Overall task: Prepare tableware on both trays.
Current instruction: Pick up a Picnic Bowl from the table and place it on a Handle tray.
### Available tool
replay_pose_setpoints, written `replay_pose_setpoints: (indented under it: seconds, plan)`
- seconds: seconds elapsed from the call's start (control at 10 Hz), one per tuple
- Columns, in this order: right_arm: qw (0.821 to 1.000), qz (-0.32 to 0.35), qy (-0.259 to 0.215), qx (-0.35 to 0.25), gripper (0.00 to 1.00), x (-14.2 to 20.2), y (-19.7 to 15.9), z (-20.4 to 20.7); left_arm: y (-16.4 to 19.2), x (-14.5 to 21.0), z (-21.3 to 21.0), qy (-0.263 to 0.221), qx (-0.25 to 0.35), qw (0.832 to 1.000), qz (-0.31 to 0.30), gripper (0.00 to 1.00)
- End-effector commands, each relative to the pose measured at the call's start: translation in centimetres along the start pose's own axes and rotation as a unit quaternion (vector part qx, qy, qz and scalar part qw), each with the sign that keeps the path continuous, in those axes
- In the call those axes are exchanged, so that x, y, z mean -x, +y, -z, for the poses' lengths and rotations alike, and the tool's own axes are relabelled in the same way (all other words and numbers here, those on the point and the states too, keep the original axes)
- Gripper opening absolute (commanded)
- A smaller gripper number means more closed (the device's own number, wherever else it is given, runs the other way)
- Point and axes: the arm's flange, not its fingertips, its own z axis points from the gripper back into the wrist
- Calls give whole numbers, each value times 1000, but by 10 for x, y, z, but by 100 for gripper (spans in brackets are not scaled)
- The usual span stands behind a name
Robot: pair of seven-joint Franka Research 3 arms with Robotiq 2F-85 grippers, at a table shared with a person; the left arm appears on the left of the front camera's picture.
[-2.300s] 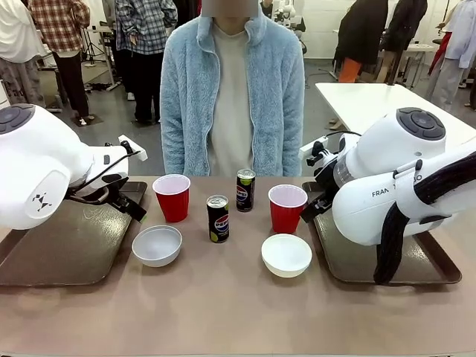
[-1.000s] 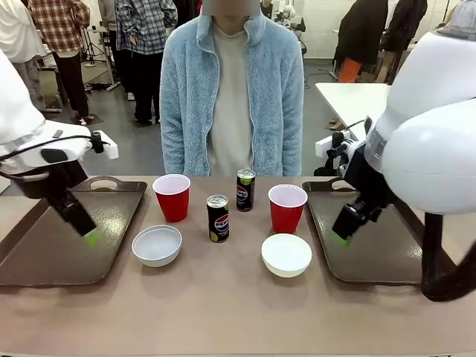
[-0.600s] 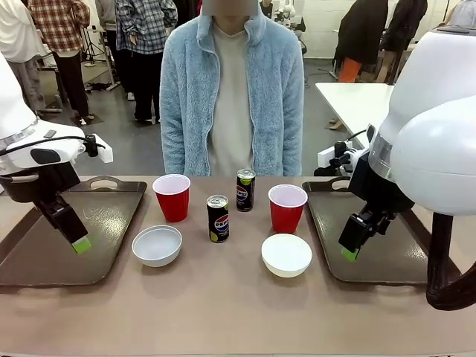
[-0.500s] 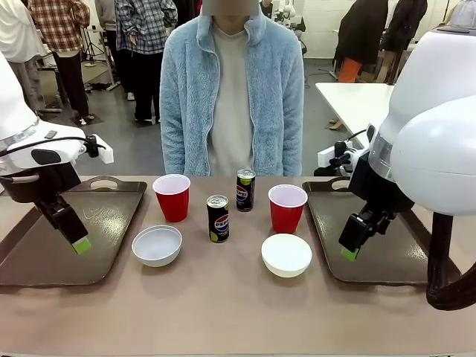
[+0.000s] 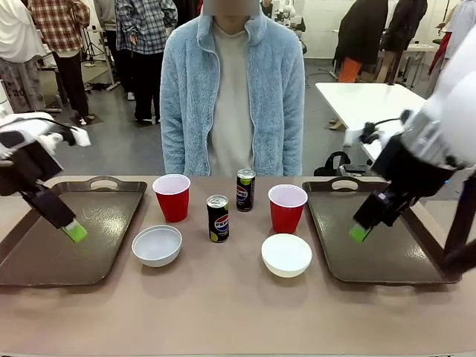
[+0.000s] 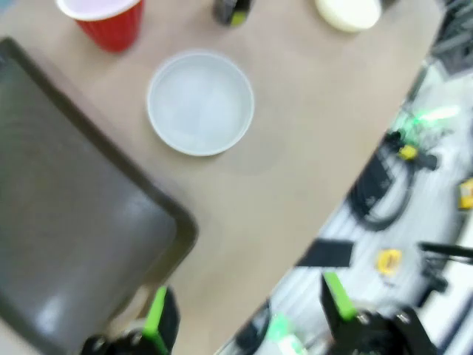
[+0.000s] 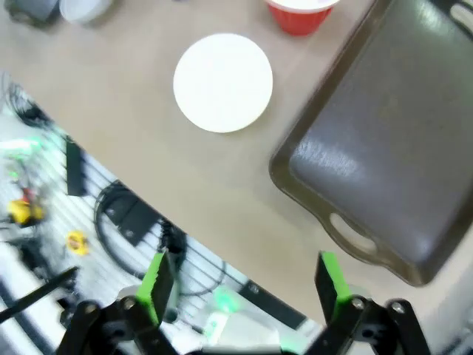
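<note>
**Opening state of the task.** The left hand (image 5: 74,231) hung above the left tray (image 5: 44,256) and the right hand (image 5: 360,233) above the right tray (image 5: 394,256). Each was released, jaws wide, holding nothing. All tableware stood on the worktop (image 5: 223,312) between the trays: left bowl (image 5: 157,245) and right bowl (image 5: 286,254) nearest the robot, with left cup (image 5: 172,197), right cup (image 5: 287,207), near can (image 5: 218,219) and far can (image 5: 245,190) upright, long axes vertical. Every piece lay inboard of its hand, toward the middle. The left bowl sat just beside the left tray's inner rim, nearest the left hand. The right bowl lay nearest the right hand, so each arm would probably serve its own side.
</note>
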Motion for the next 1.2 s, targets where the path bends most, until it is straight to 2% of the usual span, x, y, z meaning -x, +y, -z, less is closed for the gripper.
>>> replay_pose_setpoints:
  seconds: [0.0,0.1,0.3,0.7,1.1]
  plan:
    - [990,47,-70,-111,100,44,-41,-9,41,23,-8,-57,98,993,-36,100]
    - [980,68,-108,-153,100,61,-63,-17,60,38,-15,-84,126,987,-54,100]
    - [955,103,-164,-223,100,91,-105,-24,88,67,-28,-109,150,979,-86,100]
    - [937,170,-154,-263,100,128,-162,-13,122,132,-54,-146,123,963,-191,100]
    - [924,211,-165,-274,100,151,-183,-9,131,160,-76,-165,103,954,-227,100]
